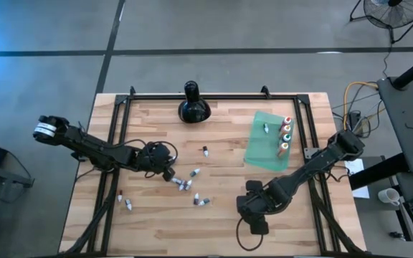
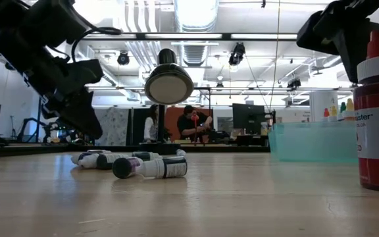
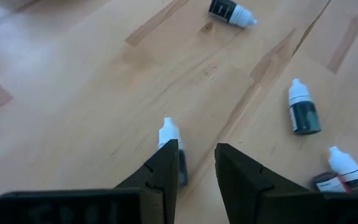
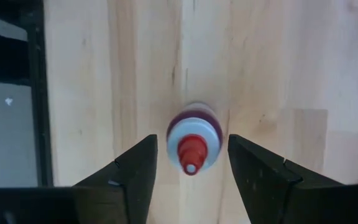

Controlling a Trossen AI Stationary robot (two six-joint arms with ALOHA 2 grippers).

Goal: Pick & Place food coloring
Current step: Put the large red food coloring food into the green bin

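Right fingers [image 4: 135, 177] astride upright red bottle [image 4: 193, 146] (untouched)

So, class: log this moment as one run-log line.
left gripper: open over small white-capped vial | right gripper: open around upright red-tipped bottle

On the bench [image 1: 156, 222], small vials [image 1: 186, 183] lie scattered near the middle, just beside the left gripper [image 1: 169, 173]. A plastic sheet [image 1: 264, 147] at the far right carries upright bottles [image 1: 286, 135] along its right edge. The right gripper [image 1: 253, 223] hangs over a standing bottle [image 4: 194, 145] at the near side.
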